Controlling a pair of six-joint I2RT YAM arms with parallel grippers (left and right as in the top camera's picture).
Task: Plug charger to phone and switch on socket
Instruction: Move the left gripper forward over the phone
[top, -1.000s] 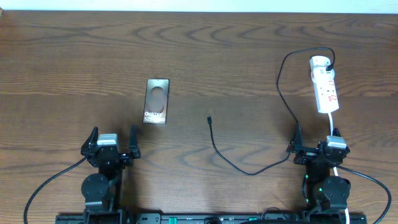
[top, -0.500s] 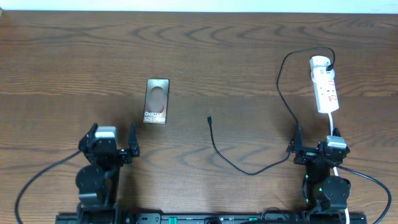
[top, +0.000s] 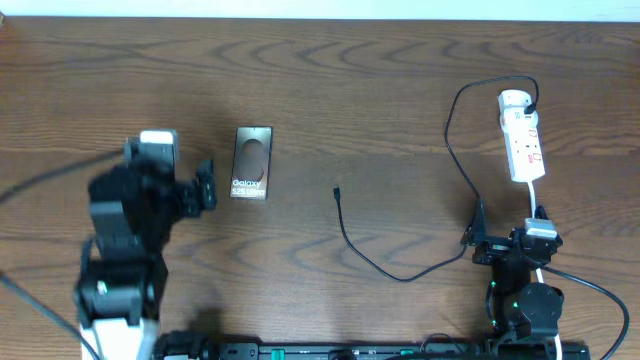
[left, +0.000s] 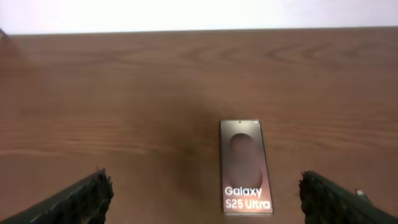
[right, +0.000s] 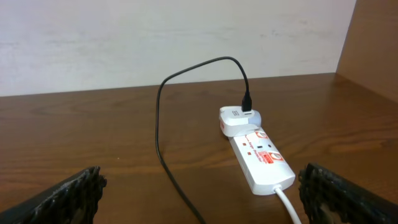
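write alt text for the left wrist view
A silver-grey rectangular phone lettered "Galaxy S25 Ultra" lies flat on a brown wooden table, between the left arm's open black jaws, whose tips show at the bottom corners.

Brown wood-grain table (top: 380, 80) — pale wall (right: 124, 37) behind, wooden panel (right: 373, 37) beside it

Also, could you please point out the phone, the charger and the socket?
phone (left: 246, 167): left wrist view, middle of its face.
charger (top: 337, 190): overhead view, free connector tip.
socket (right: 261, 158): right wrist view, strip's top face.
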